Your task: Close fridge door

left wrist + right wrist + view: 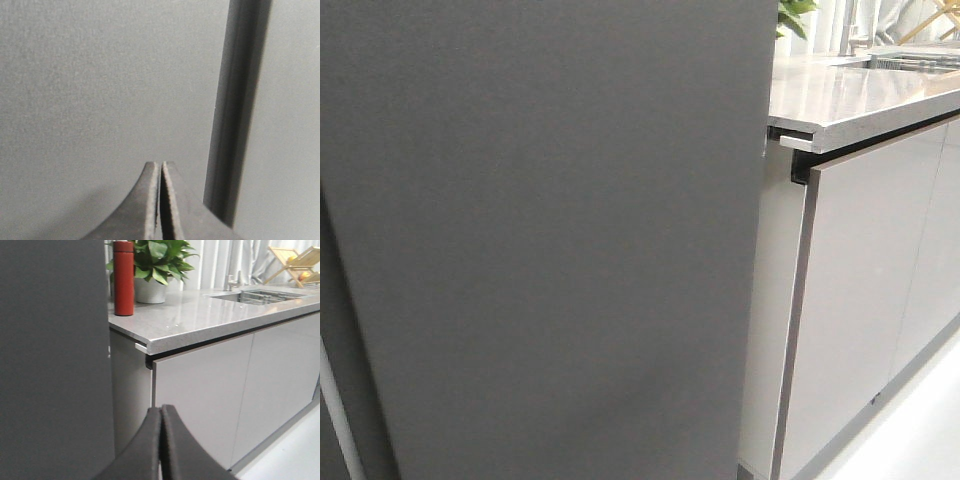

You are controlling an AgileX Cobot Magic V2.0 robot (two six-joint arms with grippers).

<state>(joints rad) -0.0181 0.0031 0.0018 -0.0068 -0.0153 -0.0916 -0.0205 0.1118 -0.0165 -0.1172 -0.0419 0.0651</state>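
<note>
Fridge door (540, 240), one; end effectors, two, both pressed together.

I'm working in a kitchen, by the look of it a home or showroom one. A speckled grey countertop (200, 315) runs over glossy light grey cabinet fronts (200, 390), with a sink (260, 296) set into it. A red flask (123, 277) and potted plant (155, 265) stand on top, and what may be a wooden dish rack (297, 265) sits behind.

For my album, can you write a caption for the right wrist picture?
Shut right hand beside the dark fridge door, with a red bottle and potted plant on the grey counter.
</note>
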